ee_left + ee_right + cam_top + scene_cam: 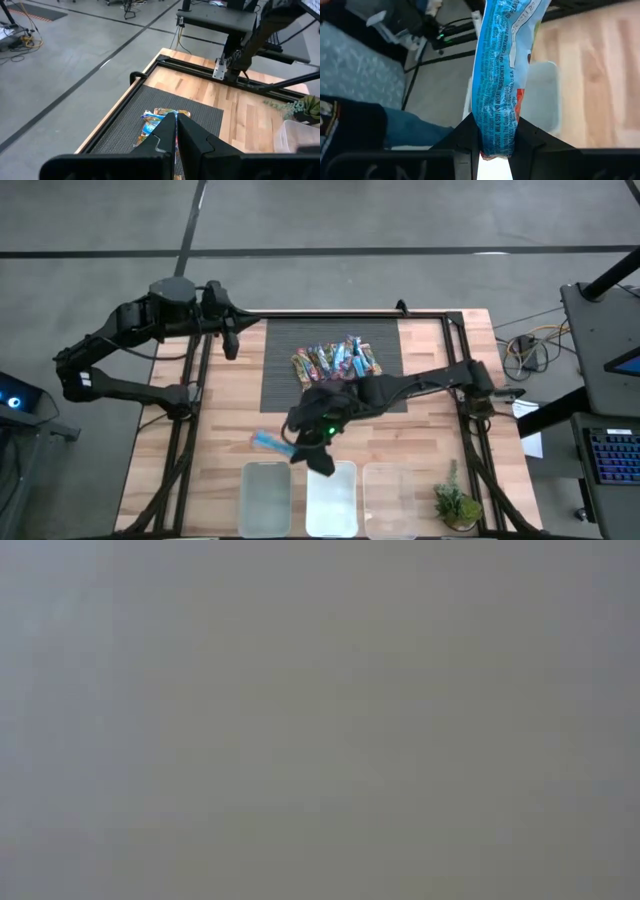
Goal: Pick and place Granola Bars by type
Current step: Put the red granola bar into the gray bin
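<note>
Blue-wrapped granola bar (496, 80) pinched between the right gripper (298, 450) fingers, held above the wood worktop (420, 440) just beyond the far ends of the left clear bin (266, 498) and middle bin (332, 498). Remaining granola bars (335, 361) heaped on the dark mat (290, 385) toward the far edge. Left gripper (176, 131) pressed shut on nothing, parked over the far left corner. Small plant (455, 502) at the near right corner.

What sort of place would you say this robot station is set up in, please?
Probably a robotics lab or workshop: a wooden table stands on a taped grey concrete floor, with cables beside it and a keyboard nearby. The right gripper holds a blue granola bar.
</note>
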`<act>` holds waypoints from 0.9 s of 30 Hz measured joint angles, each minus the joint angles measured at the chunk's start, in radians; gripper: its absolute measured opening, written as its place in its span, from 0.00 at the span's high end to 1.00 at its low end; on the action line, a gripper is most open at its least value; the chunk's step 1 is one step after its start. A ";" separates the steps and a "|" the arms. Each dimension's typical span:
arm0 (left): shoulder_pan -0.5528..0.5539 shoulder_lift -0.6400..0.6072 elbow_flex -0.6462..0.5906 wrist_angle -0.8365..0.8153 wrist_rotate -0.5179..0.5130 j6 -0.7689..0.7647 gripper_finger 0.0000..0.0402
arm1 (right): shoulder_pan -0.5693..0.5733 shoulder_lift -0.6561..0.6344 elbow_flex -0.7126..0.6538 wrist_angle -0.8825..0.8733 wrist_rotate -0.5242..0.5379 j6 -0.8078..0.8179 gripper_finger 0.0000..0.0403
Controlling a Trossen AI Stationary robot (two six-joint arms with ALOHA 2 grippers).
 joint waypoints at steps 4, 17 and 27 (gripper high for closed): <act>0.000 0.000 0.000 0.000 0.000 0.000 1.00 | 0.016 0.094 0.090 -0.019 -0.004 -0.021 0.84; 0.000 0.002 0.000 -0.003 -0.003 0.002 1.00 | 0.029 0.398 0.314 -0.023 -0.048 0.124 0.84; 0.000 0.002 0.000 -0.005 -0.003 0.001 1.00 | 0.043 0.459 0.330 -0.139 -0.051 0.138 0.84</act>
